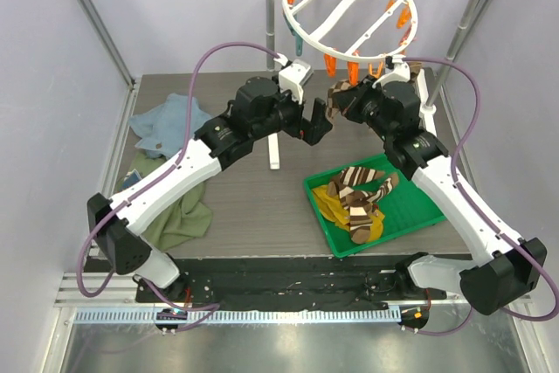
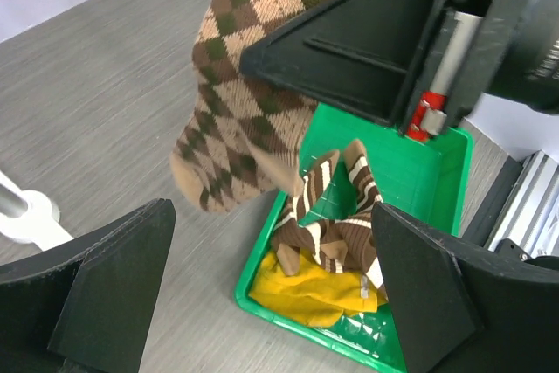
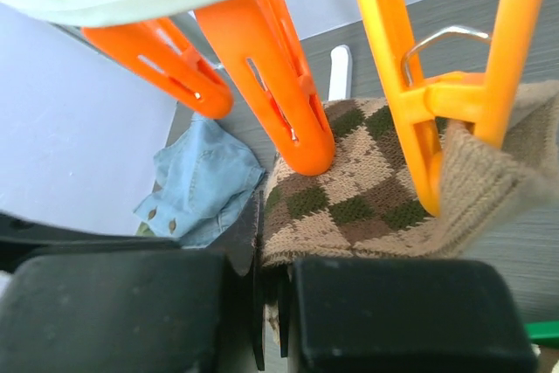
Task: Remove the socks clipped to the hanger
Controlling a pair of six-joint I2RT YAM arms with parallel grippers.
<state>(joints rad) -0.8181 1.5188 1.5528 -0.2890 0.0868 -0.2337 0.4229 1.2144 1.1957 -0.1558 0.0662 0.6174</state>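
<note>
Overhead, a diamond-patterned sock (image 3: 349, 198) hangs from an orange clip (image 3: 419, 102) on the white hanger (image 1: 301, 37) at the table's far side. Its edge is pinched between the closed fingers of the right gripper (image 3: 271, 277). The left gripper (image 2: 271, 281) hovers just left, fingers spread wide, clear of it. More socks (image 1: 358, 194) lie in the green tray (image 1: 419, 207), near right.

White arm links (image 1: 188, 168), black joint housings (image 1: 262, 107), looping purple cables (image 1: 229, 44); left hand (image 2: 271, 216): matte black wedge-shaped fingers (image 2: 113, 294).
</note>
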